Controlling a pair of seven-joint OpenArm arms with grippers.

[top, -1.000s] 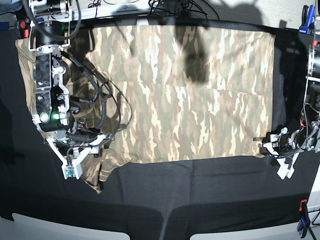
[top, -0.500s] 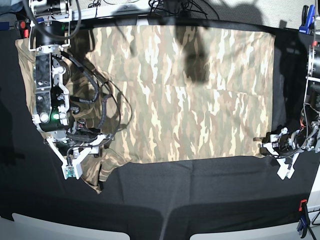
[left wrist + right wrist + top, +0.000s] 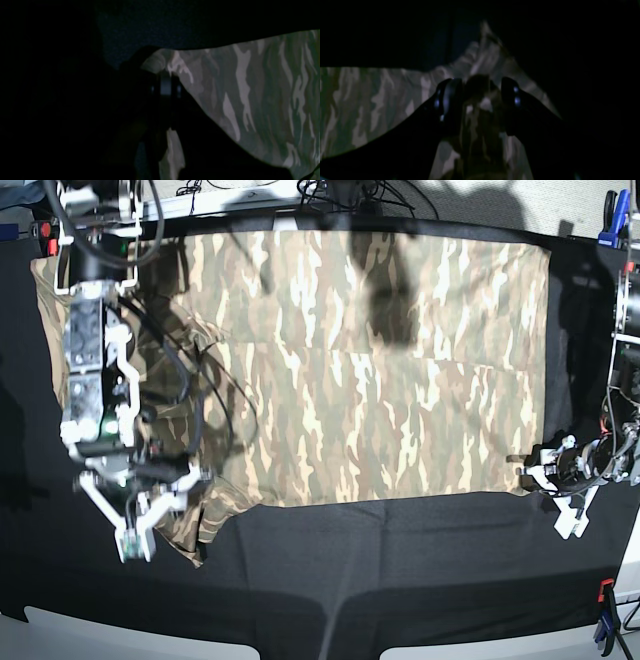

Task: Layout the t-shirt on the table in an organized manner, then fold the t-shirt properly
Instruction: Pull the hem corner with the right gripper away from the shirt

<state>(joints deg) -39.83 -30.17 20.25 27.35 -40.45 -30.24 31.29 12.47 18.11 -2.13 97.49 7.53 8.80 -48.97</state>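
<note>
We see the t-shirt (image 3: 380,370) spread flat over the upper middle of the table (image 3: 400,580), its camouflage body reaching from about nine o'clock to three o'clock in the base view, with a sleeve bunched at the seven o'clock corner; the black cloth lies bare along the six o'clock side; the left gripper (image 3: 535,470) sits low at the shirt's four o'clock corner, and in its wrist view (image 3: 166,75) we find the jaws pressed together on a pinch of the hem, a small fold of fabric showing just above the fingers; the right gripper (image 3: 150,515) hangs over the crumpled sleeve at about eight o'clock, its arm running up toward eleven o'clock; in the right wrist view (image 3: 478,97) the two dark fingers (image 3: 450,100) stand apart with the shirt fabric lying below them, so we read the jaws as part open and not yet holding anything; a blue clamp (image 3: 612,220) stands at the one o'clock edge and another clamp (image 3: 604,625) at five o'clock
</note>
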